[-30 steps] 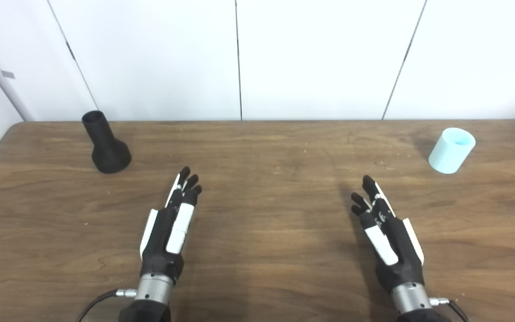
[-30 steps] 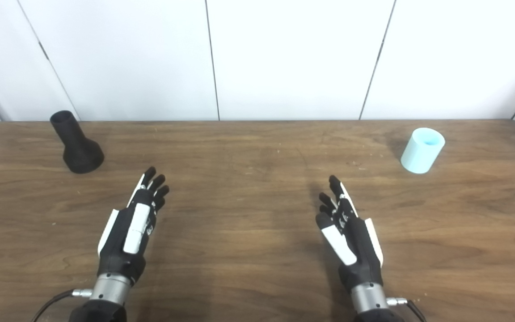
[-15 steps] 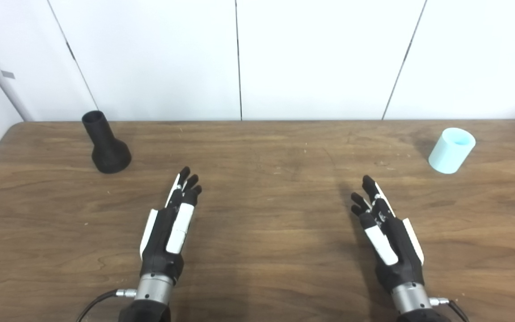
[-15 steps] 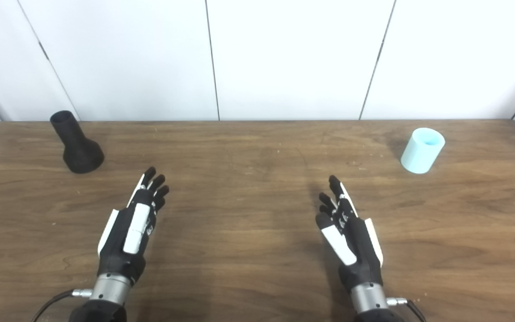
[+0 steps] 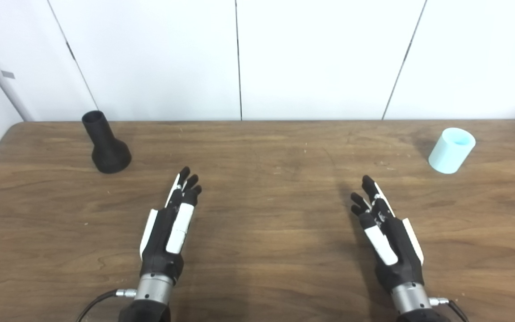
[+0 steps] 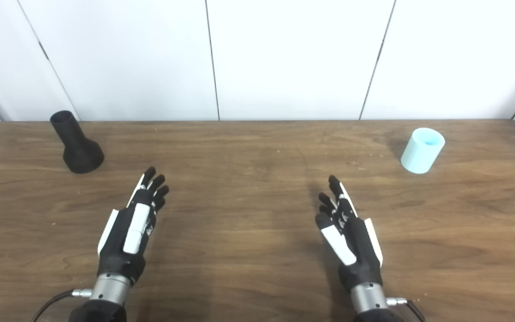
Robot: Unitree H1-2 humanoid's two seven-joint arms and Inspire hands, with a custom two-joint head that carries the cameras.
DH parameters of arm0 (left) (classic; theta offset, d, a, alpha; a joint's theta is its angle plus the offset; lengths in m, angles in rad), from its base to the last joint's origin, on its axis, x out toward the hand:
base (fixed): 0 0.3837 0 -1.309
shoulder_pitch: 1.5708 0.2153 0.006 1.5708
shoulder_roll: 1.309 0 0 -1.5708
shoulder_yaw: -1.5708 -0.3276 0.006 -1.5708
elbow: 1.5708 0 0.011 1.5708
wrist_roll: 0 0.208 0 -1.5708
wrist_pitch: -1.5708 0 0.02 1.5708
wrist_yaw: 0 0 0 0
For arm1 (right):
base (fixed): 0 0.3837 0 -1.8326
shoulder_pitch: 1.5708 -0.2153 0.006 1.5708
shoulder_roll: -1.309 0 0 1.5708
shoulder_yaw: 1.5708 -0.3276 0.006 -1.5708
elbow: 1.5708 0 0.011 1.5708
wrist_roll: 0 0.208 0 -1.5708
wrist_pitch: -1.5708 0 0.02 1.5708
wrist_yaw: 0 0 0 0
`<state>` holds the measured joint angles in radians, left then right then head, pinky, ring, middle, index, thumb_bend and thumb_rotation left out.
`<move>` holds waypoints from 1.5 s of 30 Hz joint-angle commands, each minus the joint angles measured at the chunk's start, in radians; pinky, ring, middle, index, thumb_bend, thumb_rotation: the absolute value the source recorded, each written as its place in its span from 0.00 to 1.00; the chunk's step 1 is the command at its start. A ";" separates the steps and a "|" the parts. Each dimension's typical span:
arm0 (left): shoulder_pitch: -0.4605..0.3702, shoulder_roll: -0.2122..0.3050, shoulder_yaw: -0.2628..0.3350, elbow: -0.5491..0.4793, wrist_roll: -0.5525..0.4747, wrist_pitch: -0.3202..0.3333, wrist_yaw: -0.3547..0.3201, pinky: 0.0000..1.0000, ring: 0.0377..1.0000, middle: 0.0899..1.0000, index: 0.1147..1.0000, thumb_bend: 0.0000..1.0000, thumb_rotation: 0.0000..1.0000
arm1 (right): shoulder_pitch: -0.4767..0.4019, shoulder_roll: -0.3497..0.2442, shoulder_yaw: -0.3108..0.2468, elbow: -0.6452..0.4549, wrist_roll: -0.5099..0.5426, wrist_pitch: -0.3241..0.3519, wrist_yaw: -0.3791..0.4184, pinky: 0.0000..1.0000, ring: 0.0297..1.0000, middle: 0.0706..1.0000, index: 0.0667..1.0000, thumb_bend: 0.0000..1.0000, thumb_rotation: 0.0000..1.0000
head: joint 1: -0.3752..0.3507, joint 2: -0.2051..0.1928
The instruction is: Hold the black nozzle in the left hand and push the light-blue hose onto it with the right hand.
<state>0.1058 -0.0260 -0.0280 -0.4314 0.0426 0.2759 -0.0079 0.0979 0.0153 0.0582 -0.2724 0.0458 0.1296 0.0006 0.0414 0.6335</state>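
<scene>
Both my hands empty over the counter [image 5: 257, 147]

My left hand [image 5: 170, 228] and right hand [image 5: 387, 228] hover spread — black nozzle [image 5: 105, 145] far left, light-blue hose [image 5: 451, 150] far right, both upright.

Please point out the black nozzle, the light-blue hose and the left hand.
black flared plastic nozzle [image 5: 107, 145]: left eye view, on its neck.
light-blue short cylindrical hose [image 5: 450, 152]: left eye view, on its side wall.
left hand [image 6: 128, 237]: right eye view, on its back.
</scene>
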 commanded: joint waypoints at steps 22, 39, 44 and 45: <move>0.003 0.007 -0.001 -0.024 -0.003 -0.014 -0.004 0.99 0.95 0.96 1.00 0.79 0.88 | -0.020 0.001 0.008 -0.024 -0.006 -0.020 0.011 0.93 0.94 0.99 0.96 0.78 0.70 | 0.000 0.002; 0.001 0.007 -0.001 -0.029 -0.004 -0.003 -0.005 0.99 0.95 0.96 1.00 0.79 0.88 | -0.019 0.000 0.012 -0.030 -0.008 -0.009 0.012 0.93 0.94 0.99 0.96 0.78 0.70 | 0.000 0.003; 0.002 0.008 -0.003 -0.029 -0.001 -0.002 -0.005 0.99 0.95 0.96 1.00 0.79 0.88 | -0.019 -0.001 0.012 -0.029 -0.009 -0.007 0.012 0.93 0.94 0.99 0.96 0.78 0.70 | -0.001 0.003; 0.002 0.008 -0.003 -0.030 0.000 -0.001 -0.005 0.99 0.95 0.96 1.00 0.79 0.88 | -0.019 -0.001 0.012 -0.029 -0.009 -0.007 0.012 0.93 0.94 0.99 0.96 0.78 0.70 | -0.001 0.003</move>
<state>0.1056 -0.0258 -0.0282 -0.4314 0.0426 0.2912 -0.0082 0.0978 0.0148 0.0667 -0.2711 0.0412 0.1408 0.0007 0.0399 0.6351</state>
